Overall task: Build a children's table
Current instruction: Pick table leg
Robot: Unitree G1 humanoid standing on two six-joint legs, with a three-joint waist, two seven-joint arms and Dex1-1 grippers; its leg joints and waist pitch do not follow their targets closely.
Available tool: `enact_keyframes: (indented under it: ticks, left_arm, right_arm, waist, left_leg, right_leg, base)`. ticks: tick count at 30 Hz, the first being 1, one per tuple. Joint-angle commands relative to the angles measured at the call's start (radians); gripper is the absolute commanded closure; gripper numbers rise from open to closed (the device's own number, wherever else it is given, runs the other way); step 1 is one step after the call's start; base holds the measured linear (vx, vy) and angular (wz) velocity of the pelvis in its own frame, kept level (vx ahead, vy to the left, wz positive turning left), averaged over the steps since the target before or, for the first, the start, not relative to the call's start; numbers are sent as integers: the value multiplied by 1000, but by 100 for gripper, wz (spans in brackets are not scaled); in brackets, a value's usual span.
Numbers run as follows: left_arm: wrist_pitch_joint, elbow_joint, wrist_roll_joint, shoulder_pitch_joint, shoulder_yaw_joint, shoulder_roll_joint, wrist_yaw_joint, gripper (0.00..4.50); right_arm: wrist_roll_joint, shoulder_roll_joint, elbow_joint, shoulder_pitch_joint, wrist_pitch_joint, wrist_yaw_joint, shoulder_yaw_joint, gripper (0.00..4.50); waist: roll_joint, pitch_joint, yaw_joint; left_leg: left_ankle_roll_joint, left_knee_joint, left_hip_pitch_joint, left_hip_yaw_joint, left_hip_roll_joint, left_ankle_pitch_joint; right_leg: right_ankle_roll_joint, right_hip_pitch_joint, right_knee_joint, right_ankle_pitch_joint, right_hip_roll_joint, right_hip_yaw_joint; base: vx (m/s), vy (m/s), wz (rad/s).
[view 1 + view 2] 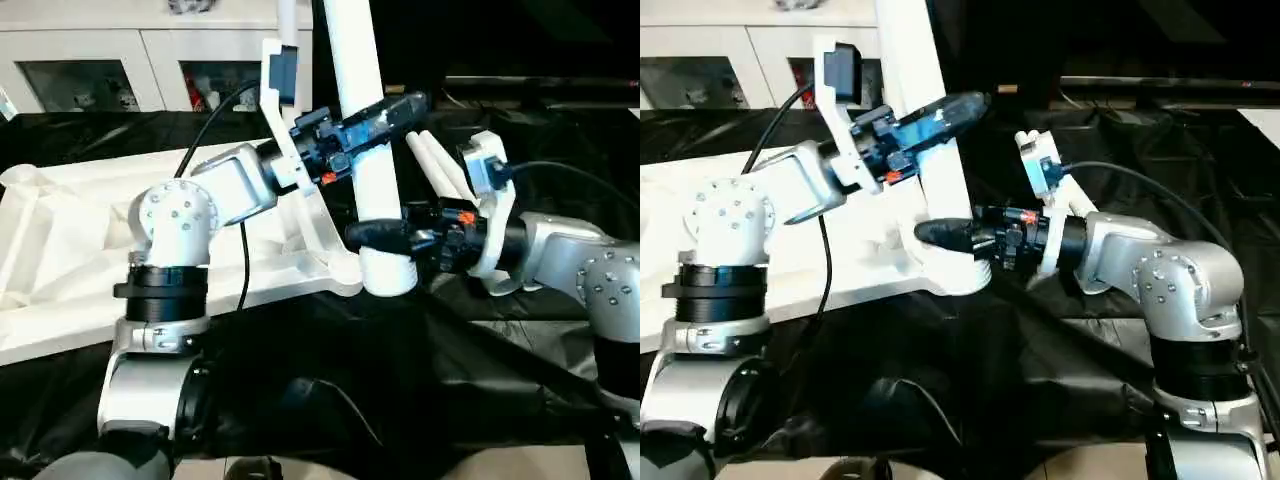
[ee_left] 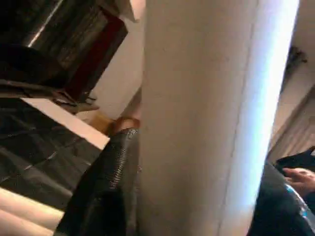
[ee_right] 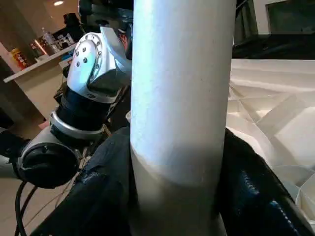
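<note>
The right gripper (image 1: 375, 237) pinches the white leg (image 1: 372, 190) low down, just above its wide threaded end (black fingers (image 3: 106, 196) pressed to either side of the tube). Higher up, the left gripper (image 1: 405, 108) clamps the same leg, which stands nearly upright at the near corner of the table top (image 1: 70, 240). The top lies ribbed side up on the black cloth (image 1: 400, 370). Beyond stand white cabinets (image 1: 100, 60).
</note>
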Motion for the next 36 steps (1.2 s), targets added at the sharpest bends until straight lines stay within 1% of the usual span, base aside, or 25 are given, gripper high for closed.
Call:
enact_keyframes:
  ticks: [1,2,4,5,6,7,8,9,10,11,15,16,18,19,20,22,25,26,28,30,33,34,36]
  left_arm:
    - [-4,30,14,-18,23,2,34,220]
    - [-7,37,20,-20,23,1,41,225]
    - [-26,69,64,-30,17,1,92,226]
    - [-27,69,67,-30,15,2,95,253]
    - [-35,70,117,-32,-17,15,129,255]
    - [-41,64,134,-30,-33,21,139,252]
    - [-41,64,135,-30,-34,22,139,258]
    - [-49,54,150,-28,-53,30,141,262]
    - [-53,47,158,-27,-63,35,135,264]
    - [-55,43,162,-26,-70,39,130,264]
    - [-62,34,166,-28,-88,48,95,264]
    - [-63,30,169,-29,-97,53,85,264]
    - [-63,25,170,-30,-106,56,78,264]
    - [-62,18,167,-29,-115,60,66,264]
    - [-62,14,165,-28,-119,62,58,264]
    - [-52,1,161,-24,-131,65,45,264]
    - [-30,-26,148,-15,-148,66,23,264]
    - [-28,-30,145,-14,-150,65,21,264]
    - [-27,-31,143,-14,-151,64,21,264]
    - [-17,-31,132,-18,-147,59,19,264]
    - [1,-33,113,-23,-139,53,17,264]
    - [4,-33,109,-24,-137,52,17,264]
    - [9,-33,102,-26,-132,49,19,264]
  right_arm:
    - [42,-4,-34,-3,0,28,-8,259]
    - [42,-6,-33,-3,-1,30,-7,259]
    - [39,-10,-34,-4,-7,35,-2,259]
    - [36,-10,-34,-4,-9,33,0,259]
    - [-11,-5,-39,-3,-48,4,19,259]
    - [-34,4,-32,-7,-63,-22,27,224]
    - [-35,4,-32,-7,-63,-23,27,203]
    - [-38,26,-10,-19,-46,-70,19,189]
    - [-38,33,-7,-22,-42,-80,17,186]
    - [-38,35,-7,-23,-42,-84,16,171]
    - [-50,16,-3,-32,-30,-80,35,156]
    - [-42,10,4,-38,-17,-72,34,156]
    - [-36,3,14,-46,-2,-63,34,156]
    - [-32,-3,24,-53,12,-59,35,156]
    - [-29,-6,28,-57,19,-57,36,156]
    - [-23,-12,39,-67,34,-51,38,156]
    - [-32,-24,62,-82,37,-44,55,156]
    - [-37,-27,66,-84,36,-42,61,156]
    - [-41,-30,70,-86,36,-40,66,156]
    - [-60,-42,82,-95,39,-26,89,156]
    - [-71,-50,88,-97,34,-11,106,156]
    - [-74,-53,88,-98,33,-6,112,156]
    - [-75,-57,90,-100,31,1,119,156]
  waist:
    - [-10,-82,2]
    - [-10,-82,2]
    - [-14,-83,5]
    - [-13,-84,7]
    - [-13,-85,8]
    - [-17,-85,8]
    - [-17,-85,8]
    - [-18,-87,8]
    - [-17,-88,6]
    - [-17,-89,7]
    - [-18,-90,9]
    - [-21,-90,10]
    - [-21,-91,12]
    - [-22,-92,12]
    - [-21,-91,12]
    - [-23,-92,12]
    - [-25,-91,12]
    - [-24,-92,12]
    - [-27,-90,12]
    - [-27,-91,13]
    - [-28,-90,13]
    - [-30,-90,12]
    - [-29,-90,12]
  left_leg:
    - [14,-61,36,-8,39,-115]
    - [14,-61,36,-8,39,-115]
    - [19,-59,35,-7,38,-101]
    - [19,-59,36,-7,39,-98]
    - [18,-59,35,-9,41,-92]
    - [21,-59,34,-8,39,-85]
    - [21,-59,34,-8,39,-85]
    - [23,-58,34,-8,40,-66]
    - [25,-58,33,-8,38,-57]
    - [26,-57,35,-7,38,-57]
    - [26,-57,35,-6,39,-60]
    - [26,-56,36,-5,39,-61]
    - [26,-56,35,-5,39,-60]
    - [25,-56,35,-4,39,-60]
    - [24,-56,34,-5,39,-60]
    - [22,-56,35,-5,39,-62]
    - [21,-55,34,-3,39,-67]
    - [20,-55,34,-3,39,-68]
    - [16,-55,34,-2,38,-77]
    - [12,-55,35,-2,39,-84]
    - [8,-56,35,-2,39,-89]
    - [9,-56,34,-3,39,-87]
    - [9,-56,33,-3,38,-86]
  right_leg:
    - [-271,49,-73,-7,-51,38]
    - [-271,49,-73,-7,-51,38]
    - [-267,49,-73,6,-51,38]
    - [-266,49,-71,9,-51,38]
    - [-263,49,-70,13,-51,38]
    - [-258,50,-71,16,-51,38]
    - [-258,50,-71,16,-51,38]
    - [-257,49,-68,30,-51,38]
    - [-255,50,-67,40,-50,37]
    - [-256,49,-67,39,-51,38]
    - [-256,50,-66,35,-50,38]
    - [-255,49,-67,31,-50,38]
    - [-256,50,-65,28,-51,38]
    - [-254,50,-65,23,-50,38]
    - [-253,50,-65,21,-51,38]
    - [-254,49,-64,20,-50,37]
    - [-255,48,-65,12,-52,38]
    - [-256,48,-64,12,-52,38]
    - [-251,49,-66,-8,-52,39]
    - [-247,48,-67,-23,-52,39]
    - [-245,47,-68,-30,-52,39]
    - [-245,48,-68,-26,-51,39]
    - [-243,48,-67,-26,-51,38]
  base:
    - [0,0,0]
    - [0,0,0]
    - [0,0,0]
    - [0,0,0]
    - [0,0,0]
    - [0,0,0]
    - [0,0,0]
    - [0,0,0]
    - [0,0,0]
    - [0,0,0]
    - [0,0,0]
    - [0,0,0]
    - [0,0,0]
    - [0,0,0]
    - [0,0,0]
    - [0,0,0]
    - [0,0,0]
    - [0,0,0]
    - [0,0,0]
    - [0,0,0]
    - [0,0,0]
    - [0,0,0]
    - [0,0,0]
